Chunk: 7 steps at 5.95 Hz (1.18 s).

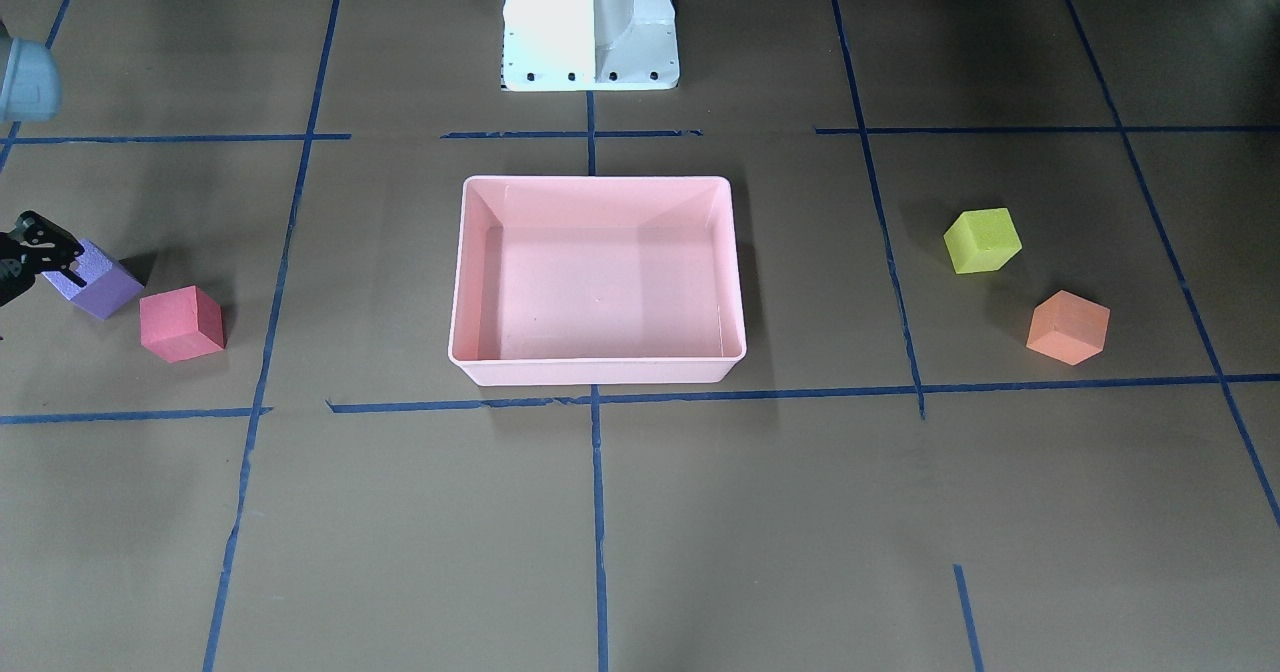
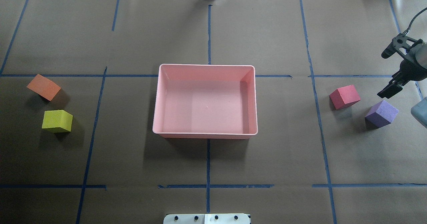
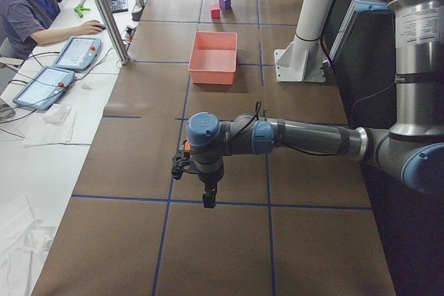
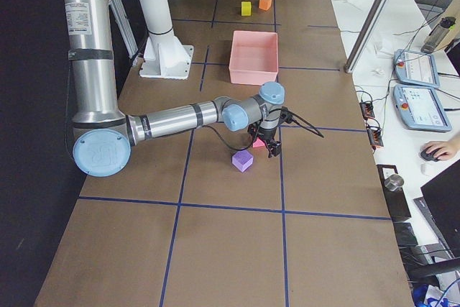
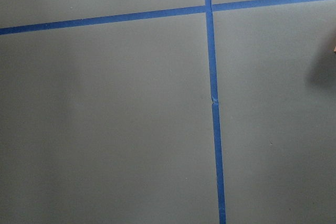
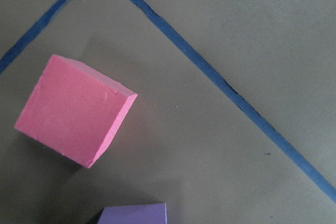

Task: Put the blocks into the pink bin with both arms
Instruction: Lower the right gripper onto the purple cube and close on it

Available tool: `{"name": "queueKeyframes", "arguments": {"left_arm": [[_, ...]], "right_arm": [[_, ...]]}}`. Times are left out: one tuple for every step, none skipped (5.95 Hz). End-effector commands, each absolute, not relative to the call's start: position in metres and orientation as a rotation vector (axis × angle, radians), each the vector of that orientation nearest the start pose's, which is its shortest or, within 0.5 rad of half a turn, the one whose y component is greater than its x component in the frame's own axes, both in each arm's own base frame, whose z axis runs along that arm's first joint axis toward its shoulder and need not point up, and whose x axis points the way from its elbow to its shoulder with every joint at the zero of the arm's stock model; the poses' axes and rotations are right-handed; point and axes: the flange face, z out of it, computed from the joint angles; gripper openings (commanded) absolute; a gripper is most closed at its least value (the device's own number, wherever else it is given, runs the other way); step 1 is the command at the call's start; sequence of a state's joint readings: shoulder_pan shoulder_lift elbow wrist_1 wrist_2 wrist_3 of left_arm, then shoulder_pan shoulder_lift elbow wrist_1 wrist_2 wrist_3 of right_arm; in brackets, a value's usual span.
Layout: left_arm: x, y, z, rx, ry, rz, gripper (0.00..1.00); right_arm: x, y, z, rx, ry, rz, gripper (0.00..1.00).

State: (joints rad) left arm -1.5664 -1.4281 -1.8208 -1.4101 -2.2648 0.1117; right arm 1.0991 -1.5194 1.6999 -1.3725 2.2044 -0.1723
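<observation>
Here we have the pink bin (image 1: 597, 180) dead centre on the brown table (image 1: 700, 532), with the white pedestal (image 1: 590, 22) at its twelve o'clock. Out at three we see the yellow-green block (image 1: 982, 241), and the orange block (image 1: 1068, 327) is near it at four. At nine, the red block (image 1: 182, 324) sits just beside the purple block (image 1: 100, 287). The right gripper (image 1: 48, 252) overlaps the purple's ten o'clock corner; touching or not, we cannot tell.

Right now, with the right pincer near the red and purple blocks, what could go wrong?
The red block and purple block sit close together, so the open right pincer may nudge one while closing on the other. Both lie turned against the tape lines, so it might grip corners, not flat faces.
</observation>
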Motion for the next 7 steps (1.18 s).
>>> {"name": "queueKeyframes", "arguments": {"left_arm": [[-0.067,-0.425,0.623,-0.015,0.697,0.095,1.00],[-0.066,-0.426,0.623,-0.014,0.697,0.097,1.00],[-0.066,-0.426,0.623,-0.014,0.697,0.095,1.00],[-0.066,-0.426,0.622,-0.014,0.697,0.097,1.00],[-0.066,-0.425,0.623,-0.015,0.697,0.096,1.00],[-0.066,-0.425,0.623,-0.015,0.697,0.096,1.00],[-0.066,-0.425,0.623,-0.016,0.697,0.095,1.00]], "right_arm": [[-0.181,-0.488,0.572,0.234,-0.715,-0.749,1.00],[-0.185,-0.477,0.579,0.212,-0.721,-0.758,1.00],[-0.193,-0.473,0.581,0.199,-0.723,-0.771,1.00],[-0.196,-0.469,0.584,0.191,-0.722,-0.780,1.00],[-0.209,-0.464,0.592,0.169,-0.711,-0.803,1.00],[-0.214,-0.462,0.600,0.150,-0.708,-0.809,1.00],[-0.225,-0.458,0.612,0.122,-0.699,-0.825,0.98]]}}
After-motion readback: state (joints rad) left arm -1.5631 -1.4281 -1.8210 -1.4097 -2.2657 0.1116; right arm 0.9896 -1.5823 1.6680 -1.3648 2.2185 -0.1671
